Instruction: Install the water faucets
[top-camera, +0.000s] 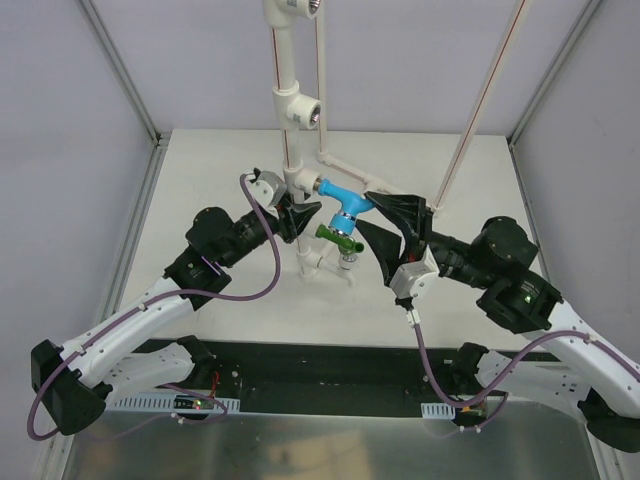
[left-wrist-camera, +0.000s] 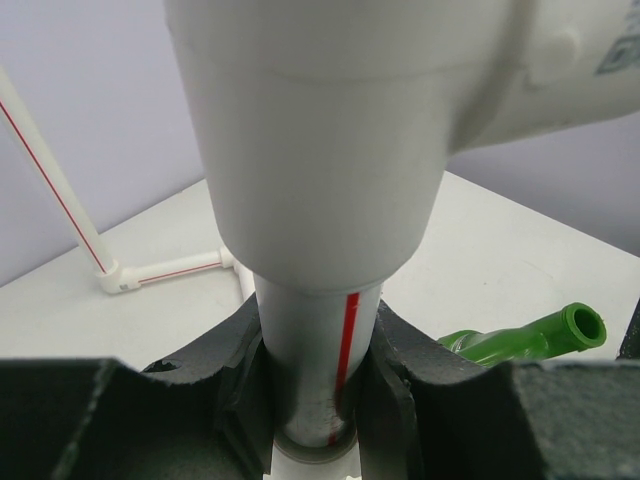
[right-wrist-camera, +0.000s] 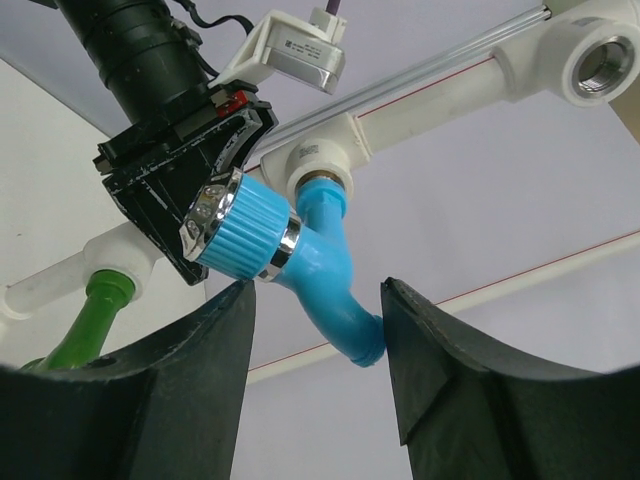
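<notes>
An upright white pipe (top-camera: 291, 150) with tee fittings stands at mid-table. The light blue faucet (top-camera: 345, 203) with a silver top (right-wrist-camera: 205, 212) sits in a tee socket (right-wrist-camera: 318, 160), spout pointing right. The dark green faucet (top-camera: 338, 238) sits in a lower fitting; it also shows in the left wrist view (left-wrist-camera: 530, 338) and the right wrist view (right-wrist-camera: 88, 325). My left gripper (top-camera: 300, 215) is shut on the pipe (left-wrist-camera: 315, 360) below a tee. My right gripper (right-wrist-camera: 315, 300) is open, its fingers on either side of the blue faucet (right-wrist-camera: 325, 275), close to its knob and spout end.
An empty tee socket (right-wrist-camera: 598, 62) is higher up the pipe, also in the top view (top-camera: 303, 106). Thin red-striped pipes (top-camera: 480, 110) lean up to the back right and lie on the table (left-wrist-camera: 160, 272). Enclosure walls stand on both sides.
</notes>
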